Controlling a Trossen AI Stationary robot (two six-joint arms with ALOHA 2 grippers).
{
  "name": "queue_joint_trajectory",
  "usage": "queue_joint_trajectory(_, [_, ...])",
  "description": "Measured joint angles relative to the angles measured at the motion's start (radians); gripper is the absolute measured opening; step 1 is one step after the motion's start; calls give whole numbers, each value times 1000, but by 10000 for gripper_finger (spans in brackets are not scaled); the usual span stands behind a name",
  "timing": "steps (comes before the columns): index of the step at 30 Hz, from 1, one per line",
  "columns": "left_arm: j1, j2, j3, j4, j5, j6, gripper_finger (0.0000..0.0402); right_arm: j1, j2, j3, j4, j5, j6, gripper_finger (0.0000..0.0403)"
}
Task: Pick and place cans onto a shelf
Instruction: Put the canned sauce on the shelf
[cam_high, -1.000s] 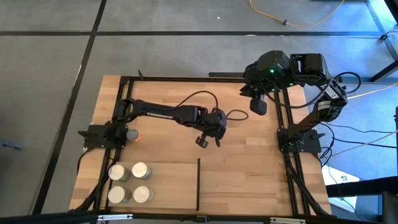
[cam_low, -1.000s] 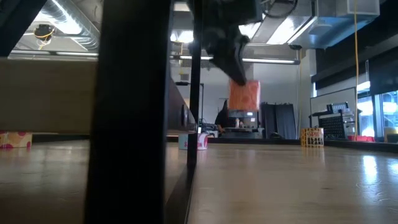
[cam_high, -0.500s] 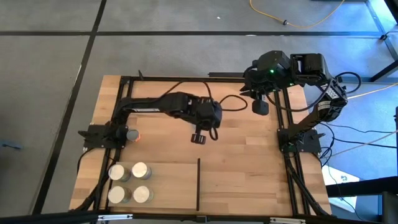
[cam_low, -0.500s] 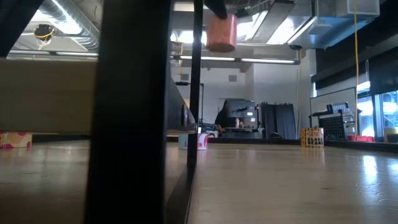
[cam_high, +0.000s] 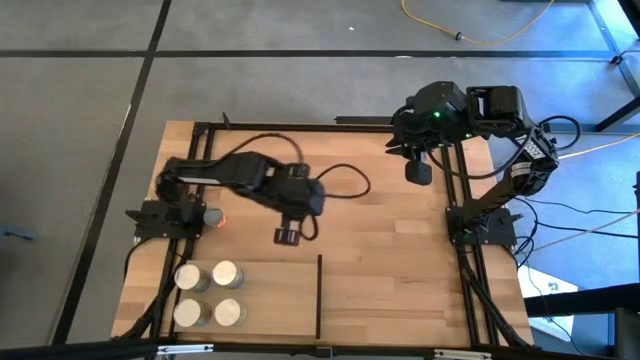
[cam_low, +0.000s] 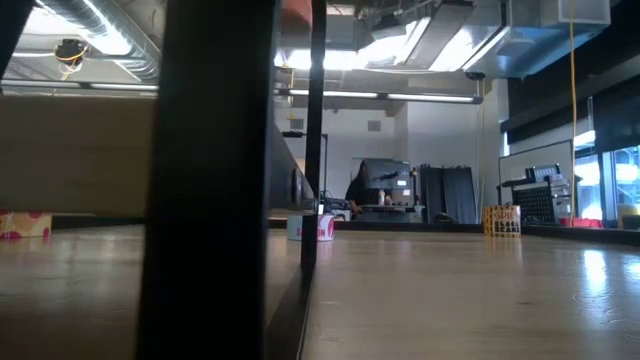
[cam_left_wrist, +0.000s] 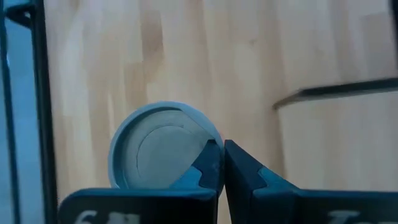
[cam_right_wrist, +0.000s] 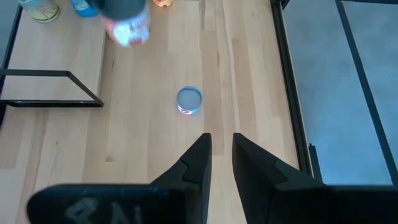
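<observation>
My left gripper (cam_high: 288, 235) hangs high over the table's middle, just beyond the shelf (cam_high: 270, 300), and is shut on a can (cam_left_wrist: 163, 152) with a grey top and a grey-blue rim. In the low view only the can's reddish side (cam_low: 296, 8) shows, at the top edge. Several cans (cam_high: 208, 294) stand upright on the shelf's left end. Another can (cam_right_wrist: 189, 100) stands on the bare table. My right gripper (cam_right_wrist: 222, 144) waits open, high at the far right (cam_high: 418, 170). My left gripper has the can by the rim of its top (cam_left_wrist: 208, 149), on one side, with both fingers closed together there. One fingertip (cam_left_wrist: 211, 163) lies over the top's edge. The fingers come slanting down from above. The can hangs lifted clear of the table.
A thin black divider (cam_high: 319, 295) stands upright across the shelf. One more can (cam_high: 210, 217) and a small orange thing (cam_high: 222, 219) sit by the left arm's base. Black frame rails (cam_high: 455, 200) run along the table's sides. Bare wood lies right of the divider.
My left gripper has risen and gone toward the table's left edge, rolling as it went, with the can still in its hold. The can has climbed almost out of the low view's top. My right gripper has stayed in place.
</observation>
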Motion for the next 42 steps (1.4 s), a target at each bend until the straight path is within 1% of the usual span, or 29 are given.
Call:
queue_joint_trajectory(5, [-96, -40, -3, -32, -52, -144, 0, 0, 0, 0, 0, -16, -2, 67])
queue_joint_trajectory(8, [-158, -58, 0, -24, -52, -220, 0, 0, 0, 0, 0, -16, -3, 67])
queue_joint_trajectory(11, [-219, -63, -8, -26, -61, -296, 0, 0, 0, 0, 0, -16, -4, 67])
queue_joint_trajectory(16, [-319, -63, -10, -29, -84, -473, 0, 0, 0, 0, 0, -16, -7, 67])
queue_joint_trajectory(21, [-427, -51, -36, -28, -132, -654, 0, 0, 0, 0, 0, -16, -8, 67])
queue_joint_trajectory(26, [-523, -52, -142, 7, -162, -853, 0, 0, 0, 0, 0, -16, -7, 67])
queue_joint_trajectory(28, [-553, -51, -197, 51, -175, -912, 0, 0, 0, 0, 0, -16, -6, 67])
queue_joint_trajectory(35, [-629, -51, -409, 338, -225, -1022, 0, 0, 0, 0, 0, -16, -5, 67])
queue_joint_trajectory(42, [-675, -51, -625, 594, -229, -1144, 0, 0, 0, 0, 1, -16, -5, 67])
